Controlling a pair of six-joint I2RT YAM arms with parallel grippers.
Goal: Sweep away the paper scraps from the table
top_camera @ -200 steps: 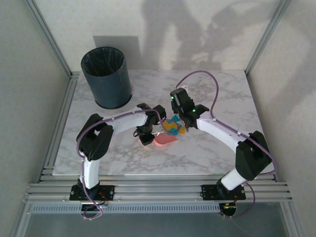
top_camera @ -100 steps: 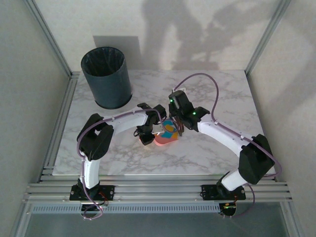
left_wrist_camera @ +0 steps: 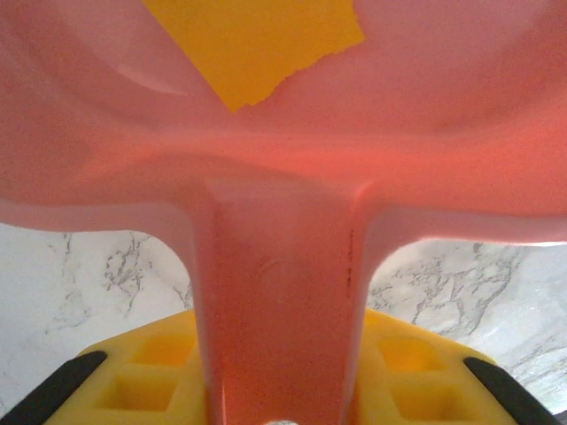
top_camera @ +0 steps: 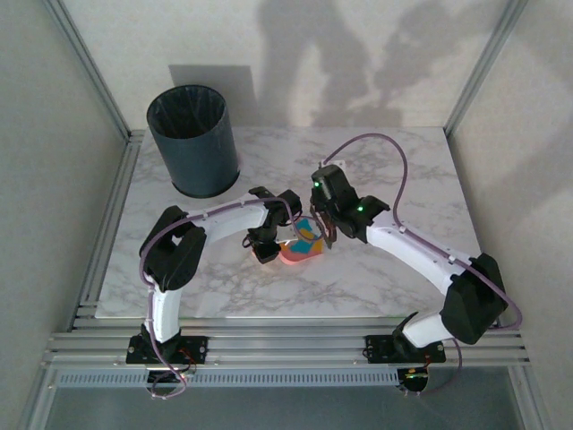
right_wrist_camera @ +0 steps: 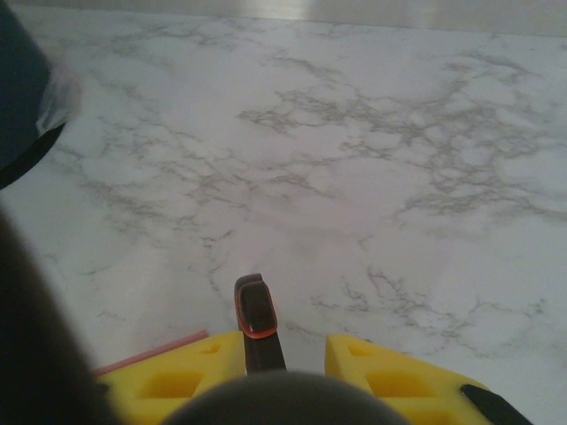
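Observation:
A pink dustpan (top_camera: 298,253) lies on the white marble table (top_camera: 412,170), just left of centre. My left gripper (top_camera: 279,244) is shut on its handle (left_wrist_camera: 279,292). Teal and orange-yellow paper scraps (top_camera: 309,235) lie in the pan; the left wrist view shows one orange-yellow scrap (left_wrist_camera: 257,40) on the pan floor. My right gripper (top_camera: 328,229) sits at the pan's right side, shut on a dark brush handle with an orange rim (right_wrist_camera: 255,310). The brush head shows below that gripper.
A dark round bin with a black liner (top_camera: 192,139) stands at the table's far left corner, and its edge (right_wrist_camera: 18,97) shows in the right wrist view. Aluminium rails (top_camera: 116,224) border the table. A thin pink edge of the dustpan (right_wrist_camera: 151,350) shows beside my right fingers.
The right arm has swung its elbow outward to the right, and its gripper has barely moved. Fewer scraps show outside the pan. The left arm has stayed still.

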